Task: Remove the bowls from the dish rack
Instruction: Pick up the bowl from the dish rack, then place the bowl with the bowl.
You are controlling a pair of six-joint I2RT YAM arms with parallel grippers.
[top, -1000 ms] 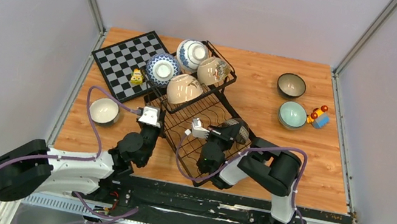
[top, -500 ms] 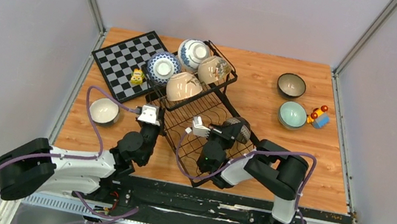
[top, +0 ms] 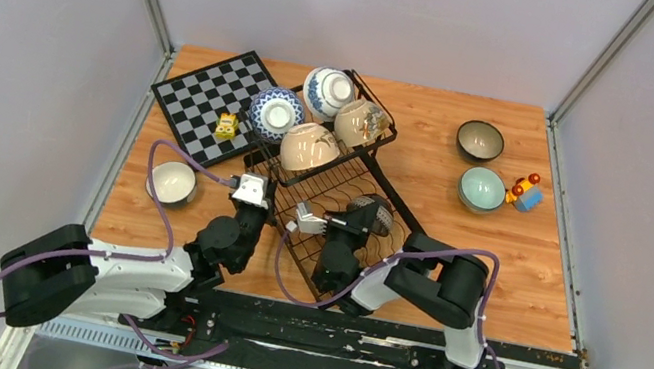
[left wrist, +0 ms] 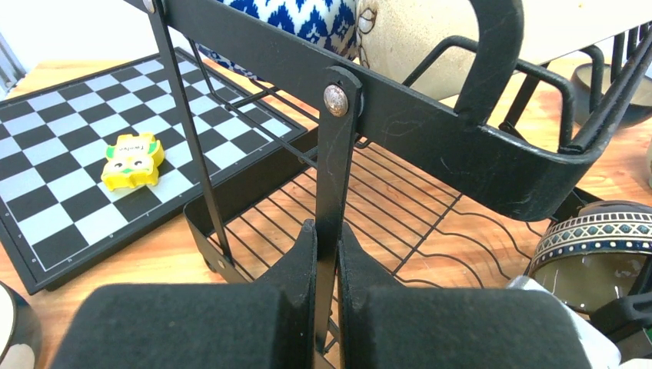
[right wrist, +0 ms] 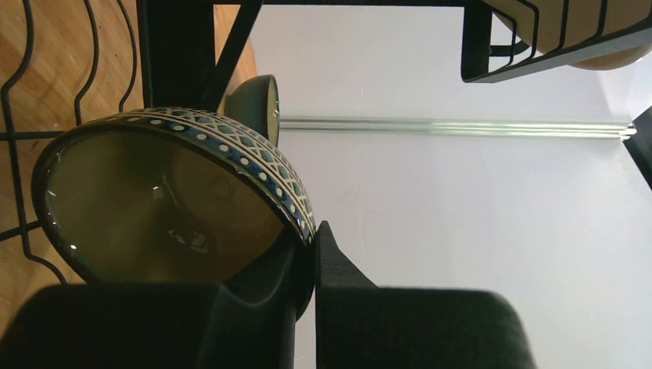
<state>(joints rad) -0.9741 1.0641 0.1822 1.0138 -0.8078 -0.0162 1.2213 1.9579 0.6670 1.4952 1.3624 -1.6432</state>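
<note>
The black wire dish rack [top: 339, 190] stands mid-table. Its raised basket holds two blue-and-white bowls [top: 276, 115] [top: 329, 92] and two beige bowls [top: 309, 146] [top: 361, 122]. My left gripper [top: 260, 205] is shut on a flat upright strut of the dish rack [left wrist: 335, 173], one finger on each side. My right gripper [top: 349, 219] is shut on the rim of a dark bowl [right wrist: 165, 204] with a dotted blue band, held tilted over the lower tray's wires. One right finger is inside the rim, the other outside. The dark bowl [top: 370, 215] also shows in the top view.
On the table stand a white bowl [top: 171, 182] at left and a dark-glazed bowl [top: 480, 140] and a pale teal bowl [top: 483, 189] at right. A chessboard [top: 210, 103] with a yellow toy [top: 226, 125] lies behind the left gripper. A coloured toy [top: 525, 191] sits beside the teal bowl.
The right gripper has carried the dark bowl to the left over the lower tray. The rack's upper basket and its bowls have shifted slightly right. The left gripper has kept its hold.
</note>
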